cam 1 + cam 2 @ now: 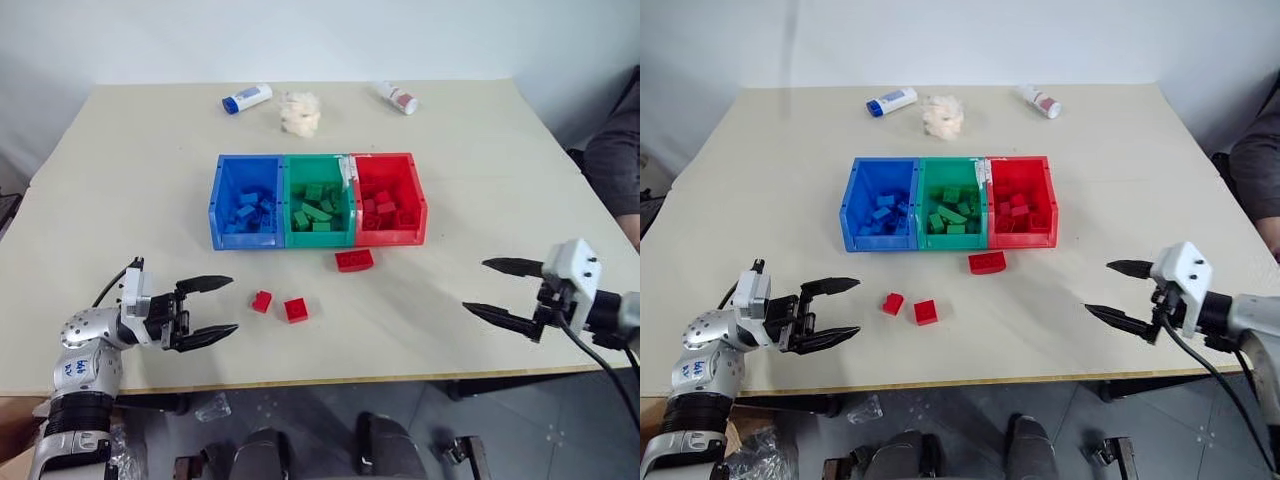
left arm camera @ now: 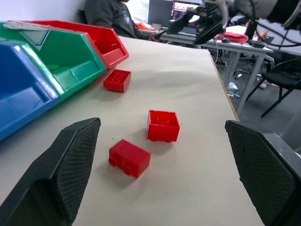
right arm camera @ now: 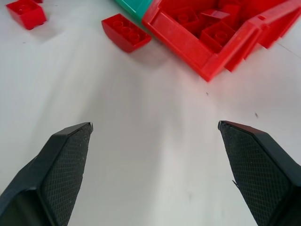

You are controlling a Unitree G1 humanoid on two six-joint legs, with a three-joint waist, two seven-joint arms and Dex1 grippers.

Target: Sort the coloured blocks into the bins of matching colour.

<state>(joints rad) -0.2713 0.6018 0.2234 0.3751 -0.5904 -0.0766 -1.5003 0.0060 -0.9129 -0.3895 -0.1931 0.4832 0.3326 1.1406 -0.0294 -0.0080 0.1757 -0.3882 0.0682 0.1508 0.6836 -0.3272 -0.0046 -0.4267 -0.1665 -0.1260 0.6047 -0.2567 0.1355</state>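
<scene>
Three bins stand side by side mid-table: blue bin point(image 1: 222, 205), green bin point(image 1: 289, 205) and red bin point(image 1: 419, 205), each holding several blocks of its own colour. Three red blocks lie loose in front of them: an oblong one point(image 1: 354, 260) just before the bins, and two small ones point(image 1: 262, 301) point(image 1: 296, 310) nearer the front edge. My left gripper point(image 1: 211, 308) is open at the front left, pointing toward the two small red blocks point(image 2: 163, 125) point(image 2: 129, 157). My right gripper point(image 1: 489, 289) is open at the front right, empty, well clear of the blocks.
At the table's far side lie a white tube with a blue cap point(image 1: 246, 98), a pale fluffy wad point(image 1: 300, 112) and a white tube with a reddish label point(image 1: 398, 97). A person point(image 1: 615, 160) sits by the right edge. The table's front edge point(image 1: 330, 377) is close to both grippers.
</scene>
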